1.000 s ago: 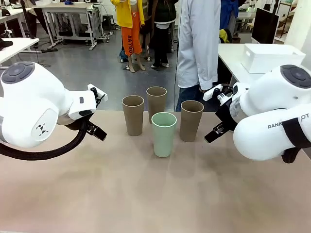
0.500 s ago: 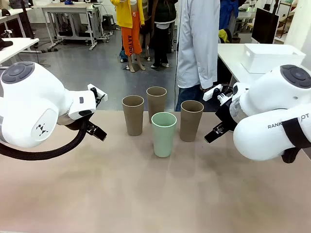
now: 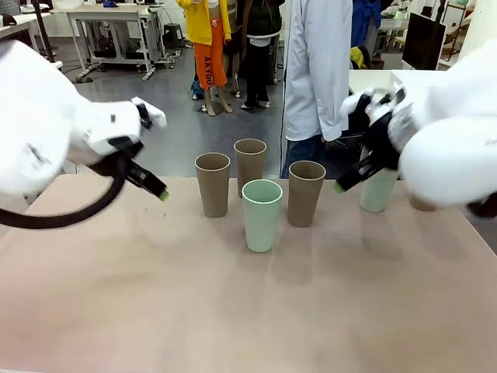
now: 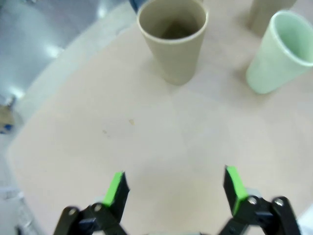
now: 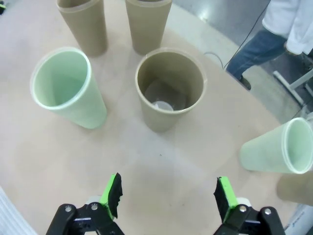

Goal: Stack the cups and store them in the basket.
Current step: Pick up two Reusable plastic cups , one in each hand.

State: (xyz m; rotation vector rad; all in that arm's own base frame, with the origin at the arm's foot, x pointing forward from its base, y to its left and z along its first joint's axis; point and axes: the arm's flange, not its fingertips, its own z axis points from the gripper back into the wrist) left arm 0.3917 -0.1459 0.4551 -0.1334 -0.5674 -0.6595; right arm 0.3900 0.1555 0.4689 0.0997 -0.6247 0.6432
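Note:
Three grey-brown cups (image 3: 212,183) (image 3: 250,165) (image 3: 305,192) and a mint cup (image 3: 262,214) stand upright mid-table. A second mint cup (image 3: 378,190) stands to the right, partly behind my right arm. My left gripper (image 3: 155,186) hovers open left of the cups; the left wrist view has the nearest grey-brown cup (image 4: 173,39) ahead of its gripper (image 4: 176,188). My right gripper (image 3: 345,180) hovers open right of them, and in its wrist view a grey-brown cup (image 5: 169,90) lies beyond the gripper (image 5: 168,193). Both are empty. The basket is hidden behind my right arm.
A person in a white coat (image 3: 317,70) stands at the far edge behind the cups. Another grey-brown cup (image 5: 296,188) shows at the right wrist view's lower right, beside the mint cup (image 5: 279,147). The near half of the table (image 3: 233,311) is bare.
Both arms have swung up and are blurred with motion. The right arm's move uncovers the second mint cup on the right. The cups have not moved.

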